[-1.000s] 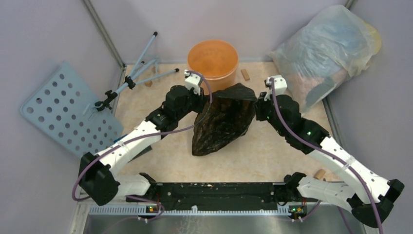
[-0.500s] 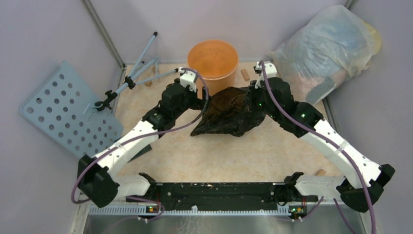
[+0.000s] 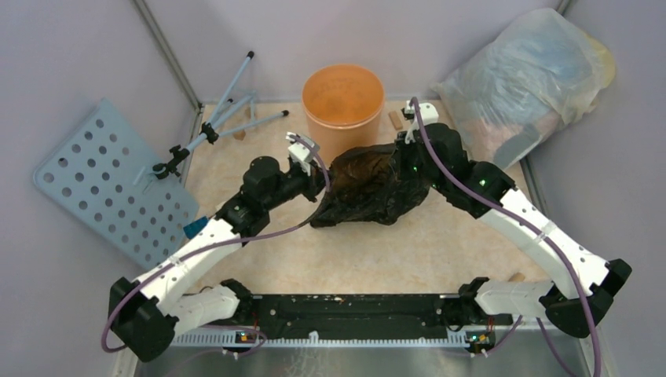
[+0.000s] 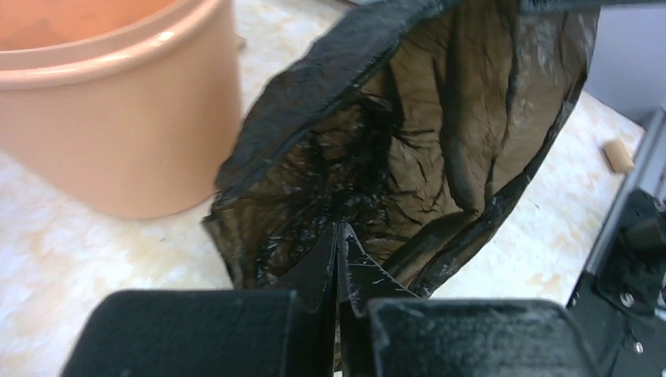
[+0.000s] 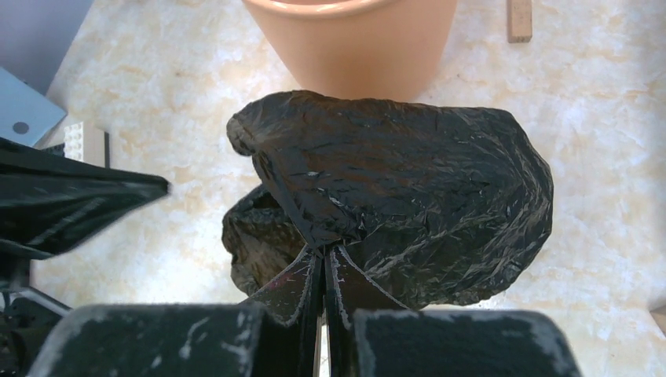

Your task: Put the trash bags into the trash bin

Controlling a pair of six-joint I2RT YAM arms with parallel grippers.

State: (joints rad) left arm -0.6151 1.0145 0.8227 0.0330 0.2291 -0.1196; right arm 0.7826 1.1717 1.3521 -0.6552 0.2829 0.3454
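The black bag (image 3: pixel 369 184) sits near the middle of the table (image 3: pixel 440 243), stretched between the two arms, with the orange bucket (image 3: pixel 343 98) standing just beside it at 12 o'clock, upright with its open top showing. The bag is outside the bucket. The right gripper (image 5: pixel 323 258) comes in from the bag's 2 o'clock side with its fingers pressed together on a gathered fold of the glossy film, so the crinkled sheet fans out from the fingertips. The left gripper (image 4: pixel 338 236) meets the bag at its 9 o'clock edge, fingers also squeezed flat against each other right at the lower rim of the bag's gaping mouth; whether film is caught between them cannot be told. In the left wrist view the mouth opens towards the camera, showing a brownish, wrinkled inside. A small wooden block (image 3: pixel 395 120) lies at the bucket's 3 o'clock. A big whitish stuffed bag (image 3: pixel 526 75) fills the 2 o'clock corner, a folded tripod (image 3: pixel 224 122) lies at 10 o'clock, and a perforated grey panel (image 3: pixel 110 184) leans at 9 o'clock.
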